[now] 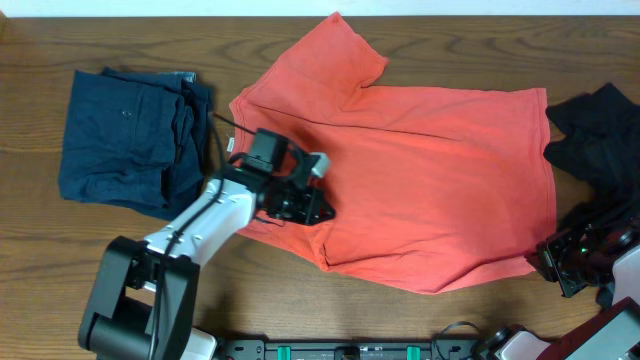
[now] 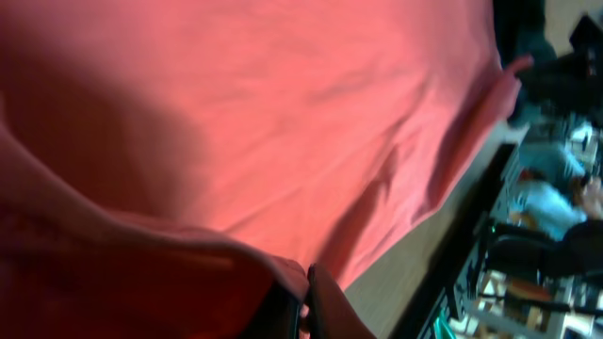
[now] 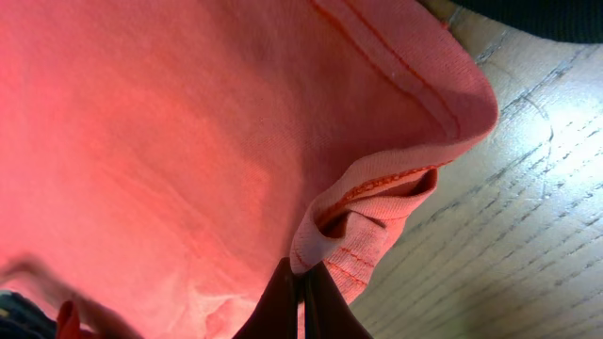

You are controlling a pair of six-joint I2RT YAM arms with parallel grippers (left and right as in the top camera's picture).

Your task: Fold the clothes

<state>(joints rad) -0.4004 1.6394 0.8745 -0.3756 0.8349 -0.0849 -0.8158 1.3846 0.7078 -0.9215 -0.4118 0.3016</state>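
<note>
Coral-red T-shirt (image 1: pixel 430 180) lay spread and unfolded across the middle of the worktop (image 1: pixel 40 280), its first fold apparently yet to be made. Beside it on the left, a navy garment (image 1: pixel 125 140) sat neatly stacked, seemingly done; a black garment (image 1: pixel 600 140) lay crumpled at the right edge. Left fingers (image 2: pixel 283 318) were clamped on the shirt's near-left hem, right fingers (image 3: pixel 273 306) on its near-right corner.

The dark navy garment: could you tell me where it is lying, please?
Overhead, the dark navy garment lies at the table's left side, beside the coral T-shirt's left edge.
</note>
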